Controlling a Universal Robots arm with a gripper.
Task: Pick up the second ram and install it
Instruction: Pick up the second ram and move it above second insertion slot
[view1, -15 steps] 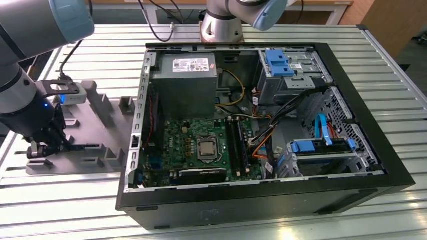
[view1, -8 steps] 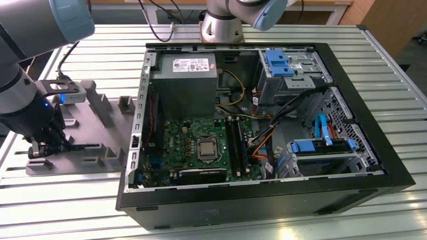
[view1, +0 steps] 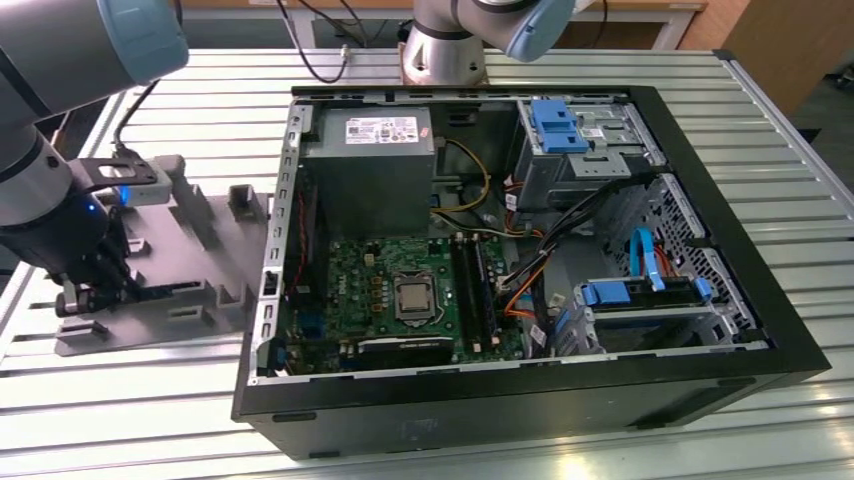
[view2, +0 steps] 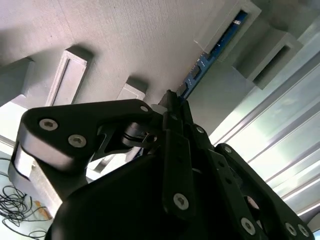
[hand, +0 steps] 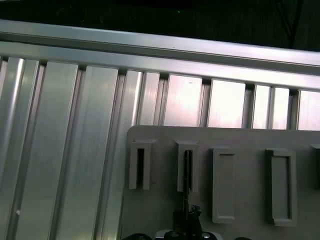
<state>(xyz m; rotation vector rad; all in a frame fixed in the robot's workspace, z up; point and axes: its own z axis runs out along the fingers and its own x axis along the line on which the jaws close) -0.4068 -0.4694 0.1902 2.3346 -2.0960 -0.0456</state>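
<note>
Items as I see them from my station:

1. Gripper (view1: 96, 292). It is low over the grey holder (view1: 187, 250), at the exterior view's left and outside the case (view1: 534, 400). In the second wrist view its two fingers meet at the tip (view2: 175, 100), pinched on the near end of the ram (view2: 220, 42). In the first wrist view the tip (hand: 187, 216) stands at the mouth of one holder slot.

2. Ram. A blue strip standing on edge in the holder (view2: 125, 40), with its far end seated in a raised slot block. In the first wrist view it shows edge-on as a thin dark line (hand: 187, 167). There it sits in one of a row of upright slot blocks on the holder (hand: 250, 140).

3. Holder. A flat grey plate lying on the ribbed metal table (view1: 134, 400), just beside the case wall.

4. Case. It is open and lying on its side on the table (hand: 65, 125). The green motherboard (view1: 367, 275) is inside, near the holder side. The long black slots (view1: 470, 290) run beside the processor socket (view1: 414, 298). I cannot tell whether any slot is filled.

5. Power supply (view1: 367, 165). A grey box at the far end of the case.
</note>
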